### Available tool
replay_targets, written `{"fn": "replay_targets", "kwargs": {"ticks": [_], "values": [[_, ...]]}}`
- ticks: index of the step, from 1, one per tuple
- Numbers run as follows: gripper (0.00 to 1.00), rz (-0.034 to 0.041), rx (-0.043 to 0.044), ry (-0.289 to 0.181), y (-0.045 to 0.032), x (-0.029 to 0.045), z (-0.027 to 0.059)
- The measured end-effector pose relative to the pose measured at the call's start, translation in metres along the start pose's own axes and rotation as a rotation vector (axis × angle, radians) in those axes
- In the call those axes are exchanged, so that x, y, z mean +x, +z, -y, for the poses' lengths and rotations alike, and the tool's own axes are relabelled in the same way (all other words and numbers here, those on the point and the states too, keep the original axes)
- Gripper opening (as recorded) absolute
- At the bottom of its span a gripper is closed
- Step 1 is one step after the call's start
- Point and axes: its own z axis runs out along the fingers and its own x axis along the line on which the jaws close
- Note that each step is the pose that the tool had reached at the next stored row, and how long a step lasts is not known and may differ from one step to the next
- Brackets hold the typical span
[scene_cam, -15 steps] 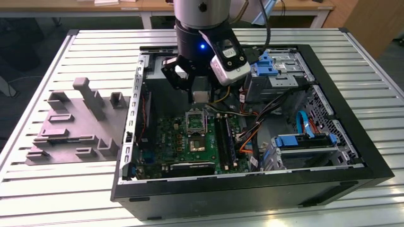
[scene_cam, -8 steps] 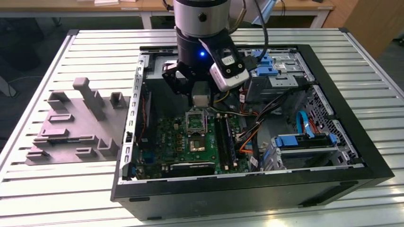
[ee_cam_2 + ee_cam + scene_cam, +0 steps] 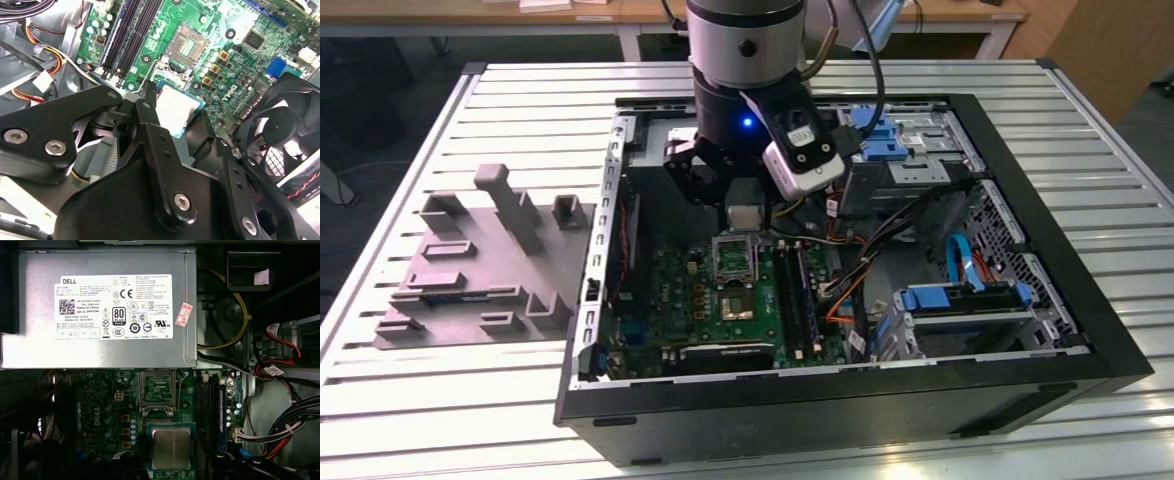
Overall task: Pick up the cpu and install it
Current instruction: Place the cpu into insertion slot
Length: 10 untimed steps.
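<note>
Tabletop of pale slatted metal (image 3: pixel 440 400) carries an open black computer case (image 3: pixel 854 420). The silver-and-black robot arm (image 3: pixel 744 50) reaches down into it, its black gripper (image 3: pixel 744 215) hanging over the green motherboard (image 3: pixel 707 300).

In the first wrist view a large grey metal power-supply box (image 3: pixel 100 347) with a white label lies beyond the jaws, past the socket. A grey moulded fixture tray (image 3: pixel 467 270) rests on the tabletop outside the computer case, well apart from the jaws toward the exterior view's left. A round black cooling fan (image 3: pixel 280 125) stands near one side of the jaws in the second wrist view. Long narrow dark memory sticks (image 3: pixel 212 407) sit in their slots just beside the socket, off to one side of the jaws. The black rectangular socket frame (image 3: pixel 157 390) with its metal rim lies open just ahead of the fingertips, its field of contacts bare.

The cpu (image 3: pixel 175 107) sits between the jaws, which are closed on its opposite edges. It is a small flat square chip with a pale silver metal top and a thin blue-green board rim showing round that top. Its silver face is turned toward both wrist cameras. It is held level above the motherboard, near the socket frame and not seated in it
</note>
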Motion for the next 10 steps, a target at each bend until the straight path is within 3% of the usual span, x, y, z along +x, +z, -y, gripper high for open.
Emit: {"fn": "replay_targets", "kwargs": {"ticks": [10], "values": [[0.47, -0.0004, 0.0, 0.0, 0.0037, 0.0, 0.0019]]}}
